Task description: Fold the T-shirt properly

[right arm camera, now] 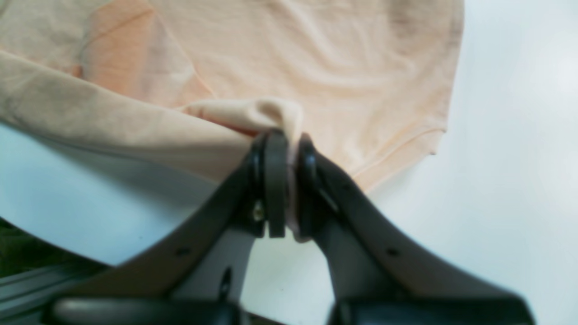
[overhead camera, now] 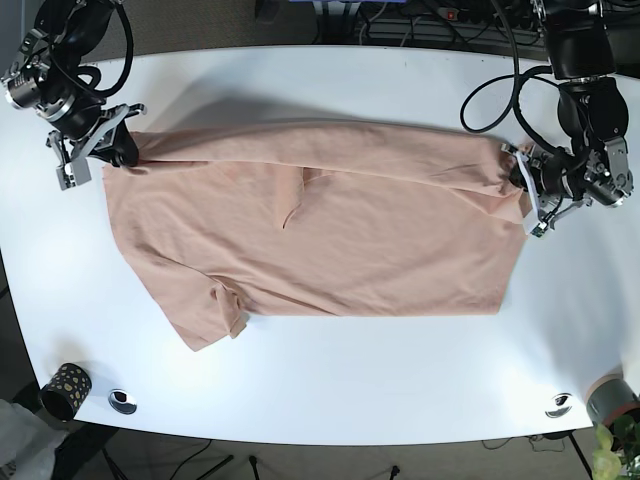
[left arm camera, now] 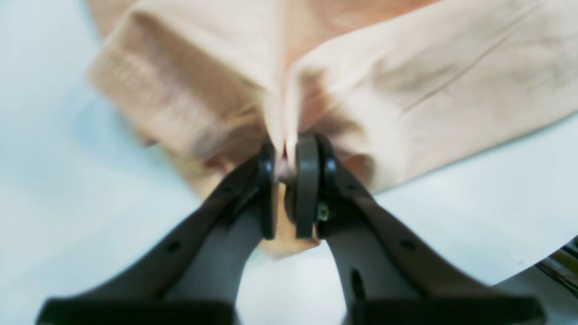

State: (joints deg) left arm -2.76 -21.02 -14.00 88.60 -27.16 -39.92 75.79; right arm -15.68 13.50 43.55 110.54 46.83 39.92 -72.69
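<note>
A peach T-shirt (overhead camera: 330, 240) lies spread across the white table (overhead camera: 330, 390), its far long edge folded over toward the middle. My left gripper (left arm camera: 286, 162) is shut on a pinch of the T-shirt (left arm camera: 406, 90); in the base view the left gripper (overhead camera: 520, 175) sits at the shirt's right end. My right gripper (right arm camera: 291, 149) is shut on a bunched fold of the T-shirt (right arm camera: 316, 58); in the base view the right gripper (overhead camera: 122, 152) holds the shirt's far left corner. One sleeve (overhead camera: 210, 310) points to the near left.
A dark patterned cup (overhead camera: 63, 388) stands at the near left corner beside a small round disc (overhead camera: 122, 401). Another disc (overhead camera: 559, 405) lies near the right front edge. Cables (overhead camera: 500, 80) loop over the table's far right.
</note>
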